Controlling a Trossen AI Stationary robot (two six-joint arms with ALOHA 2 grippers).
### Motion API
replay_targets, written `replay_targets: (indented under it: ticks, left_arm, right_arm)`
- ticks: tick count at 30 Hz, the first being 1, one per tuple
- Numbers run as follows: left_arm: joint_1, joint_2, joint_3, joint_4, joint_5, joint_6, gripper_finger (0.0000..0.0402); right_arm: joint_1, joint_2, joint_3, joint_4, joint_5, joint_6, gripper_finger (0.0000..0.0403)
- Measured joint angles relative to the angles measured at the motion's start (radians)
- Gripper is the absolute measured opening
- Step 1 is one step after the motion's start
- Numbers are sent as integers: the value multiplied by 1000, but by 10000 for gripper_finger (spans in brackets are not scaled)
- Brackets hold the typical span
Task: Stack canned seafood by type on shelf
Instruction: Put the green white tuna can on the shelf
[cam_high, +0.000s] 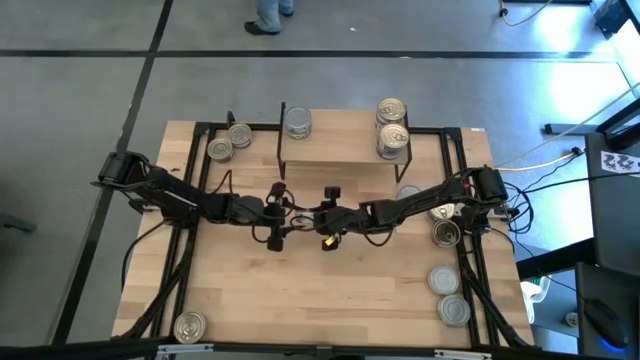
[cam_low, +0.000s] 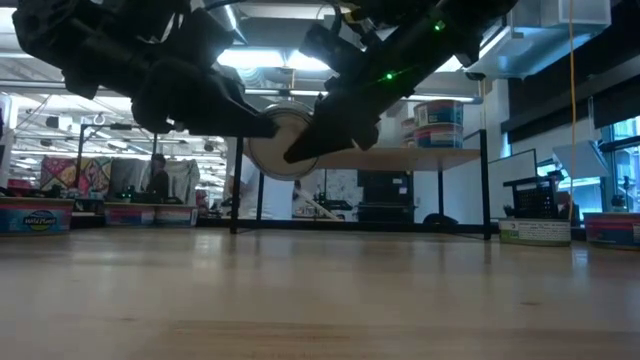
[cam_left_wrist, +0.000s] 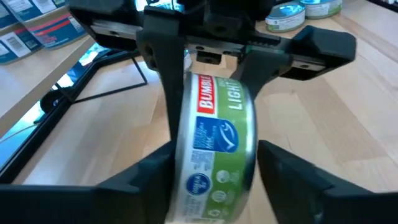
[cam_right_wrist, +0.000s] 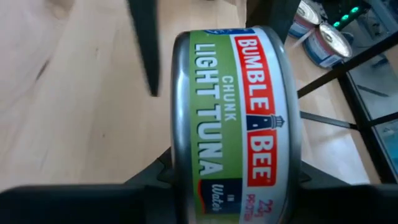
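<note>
Above the middle of the desk (cam_high: 300, 290), just in front of the shelf (cam_high: 340, 150), the two arms meet over one can of tuna (cam_right_wrist: 233, 112). The right gripper (cam_high: 328, 218) has its jaws closed on the can's flat ends, holding it on edge and clear of the desk, as the low view shows. The left gripper (cam_high: 283, 215) faces it from the other side; in the left wrist view its jaws stand apart on either side of the can, with a gap at each side.

In the high view, the shelf carries one silver-topped can (cam_high: 298, 122) near its far left corner and two stacks of cans (cam_high: 391, 127) close together along its right side.

On the desk itself, two cans (cam_high: 229, 142) sit near the far left corner, and one can (cam_high: 189, 326) lies at the near left corner. Along the right edge are two silver-topped cans (cam_high: 449, 294) toward the near right corner, and a gold-topped can (cam_high: 446, 234) beside the right arm; others under that arm cannot be counted.
</note>
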Motion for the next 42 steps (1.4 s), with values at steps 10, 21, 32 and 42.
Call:
replay_targets:
  ticks: [10,21,32,42]
  left_arm:
    - [-2,-23,24,-54,-60,48,134]
    - [-11,-68,415,-750,-418,114,134]
    - [86,-56,585,-1005,-632,222,134]
    - [208,52,585,-993,-588,271,138]
  right_arm:
    - [14,-53,2,-169,-39,36,264]
    - [132,-260,-175,-383,18,231,350]
    - [139,-248,-431,92,-25,248,321]
    - [138,-248,-468,157,-25,244,314]
